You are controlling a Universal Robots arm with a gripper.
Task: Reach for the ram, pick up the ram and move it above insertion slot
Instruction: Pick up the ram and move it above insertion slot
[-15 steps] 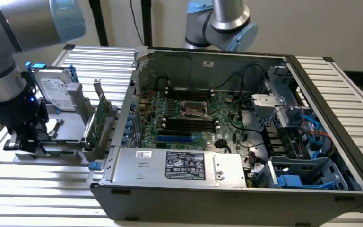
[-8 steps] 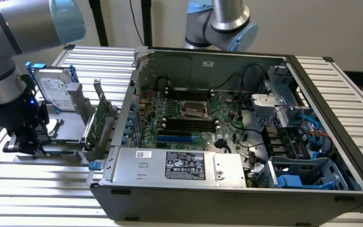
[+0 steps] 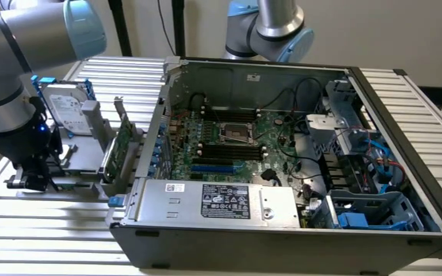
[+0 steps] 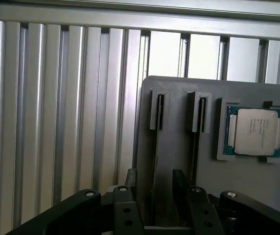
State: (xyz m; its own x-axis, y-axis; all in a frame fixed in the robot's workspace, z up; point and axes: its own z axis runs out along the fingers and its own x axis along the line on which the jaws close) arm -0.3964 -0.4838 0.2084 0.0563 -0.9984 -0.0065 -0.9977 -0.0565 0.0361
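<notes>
Robotics lab or test cell, by look of it. Bench top [image 3: 413, 98] of ribbed aluminium profiles. Two grey-and-blue industrial robot arms: near arm [image 3: 14, 63] at exterior view's left, far arm [image 3: 271, 29] behind case. Opened desktop computer case [image 3: 282, 247] on bench, motherboard [image 3: 236, 138] bared. Grey fixture plate [image 4: 179, 161] carries loose parts: hard drive [image 3: 64, 109], expansion card [image 3: 121, 144], processor chip [image 4: 255, 131].

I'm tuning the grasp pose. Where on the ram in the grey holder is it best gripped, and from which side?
Probably grip the ram across its two flat faces near mid-length, coming straight down from above. It stands on edge in the grey holder, so its thin top edge and the middle of its flat faces are free; the open gripper straddles it.
</notes>
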